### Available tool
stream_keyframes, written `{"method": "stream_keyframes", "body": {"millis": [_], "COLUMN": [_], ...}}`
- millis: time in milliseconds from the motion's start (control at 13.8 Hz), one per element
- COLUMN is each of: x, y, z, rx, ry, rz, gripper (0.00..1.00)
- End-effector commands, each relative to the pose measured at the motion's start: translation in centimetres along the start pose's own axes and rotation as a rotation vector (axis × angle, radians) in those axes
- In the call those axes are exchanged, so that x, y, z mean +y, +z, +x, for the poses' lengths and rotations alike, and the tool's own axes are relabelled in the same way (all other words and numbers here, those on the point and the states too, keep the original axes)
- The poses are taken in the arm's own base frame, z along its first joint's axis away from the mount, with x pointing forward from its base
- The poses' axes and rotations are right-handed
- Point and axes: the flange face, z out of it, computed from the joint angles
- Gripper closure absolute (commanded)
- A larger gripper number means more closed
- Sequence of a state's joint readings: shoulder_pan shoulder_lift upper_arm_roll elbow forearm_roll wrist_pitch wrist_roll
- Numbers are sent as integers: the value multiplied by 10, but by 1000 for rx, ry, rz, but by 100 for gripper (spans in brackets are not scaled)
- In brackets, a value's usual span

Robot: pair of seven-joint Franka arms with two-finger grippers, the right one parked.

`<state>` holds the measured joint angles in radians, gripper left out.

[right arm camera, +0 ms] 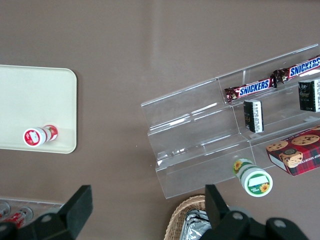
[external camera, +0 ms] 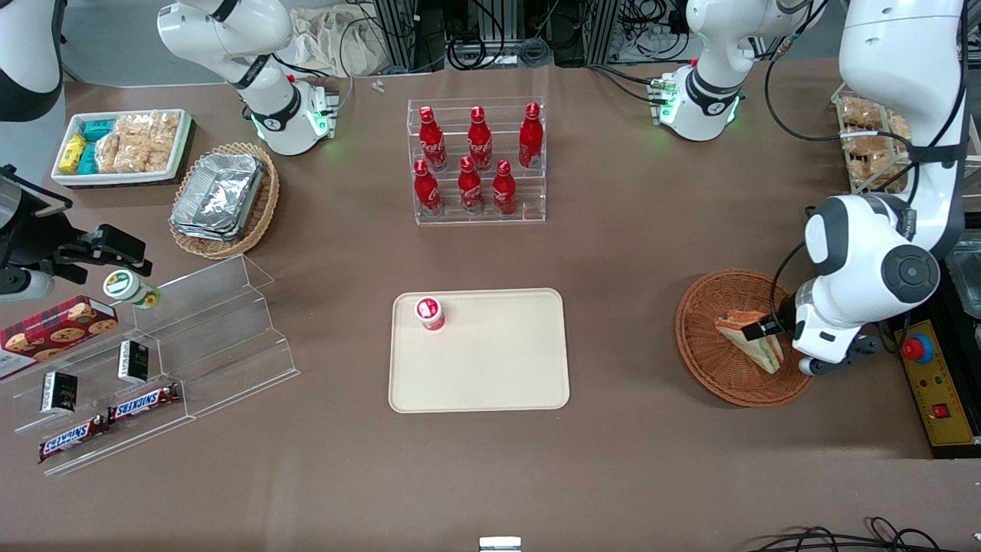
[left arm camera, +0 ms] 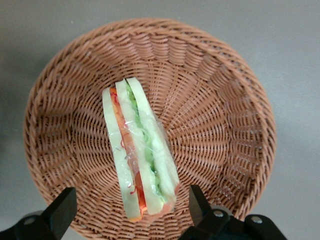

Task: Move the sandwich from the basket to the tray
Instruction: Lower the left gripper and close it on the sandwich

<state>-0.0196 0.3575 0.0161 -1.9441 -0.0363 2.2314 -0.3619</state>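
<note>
The sandwich (external camera: 747, 337) lies in the round reddish-brown basket (external camera: 720, 368) toward the working arm's end of the table. In the left wrist view the sandwich (left arm camera: 140, 150) stands on edge in the basket (left arm camera: 220, 125), orange and green filling showing. My gripper (external camera: 769, 331) is well above the basket, open, its two fingers (left arm camera: 197, 205) not yet down around the sandwich; it also shows in the left wrist view (left arm camera: 130, 200). The beige tray (external camera: 490, 368) lies mid-table, well apart from the basket, with a small red-and-white cup (external camera: 430, 313) on one corner.
A clear rack of red bottles (external camera: 479, 161) stands farther from the front camera than the tray. Toward the parked arm's end are a clear stepped shelf (external camera: 191, 337), a tan basket of foil containers (external camera: 222, 199) and a white snack tray (external camera: 123, 146). A yellow control box (external camera: 931, 376) sits beside the basket.
</note>
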Motion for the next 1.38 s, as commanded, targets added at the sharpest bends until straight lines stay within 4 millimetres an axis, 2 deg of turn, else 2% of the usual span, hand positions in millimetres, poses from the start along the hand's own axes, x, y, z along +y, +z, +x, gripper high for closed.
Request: {"method": "stream_keyframes", "body": {"millis": [0,508,798,871,1161,1306], "x": [-14,-8,-6,-7,-7,-7], "y": [13,49,54,54,47,45], "z": [-2,4,5,5,4,4], "rx": [11,31,32,33,34,32], "ry": [-67,-214,-221,-219,-239,-254], "rz": [-46,-53,-52,-50,-49,-49], "gripper": [1,3,13,18,56,64]}}
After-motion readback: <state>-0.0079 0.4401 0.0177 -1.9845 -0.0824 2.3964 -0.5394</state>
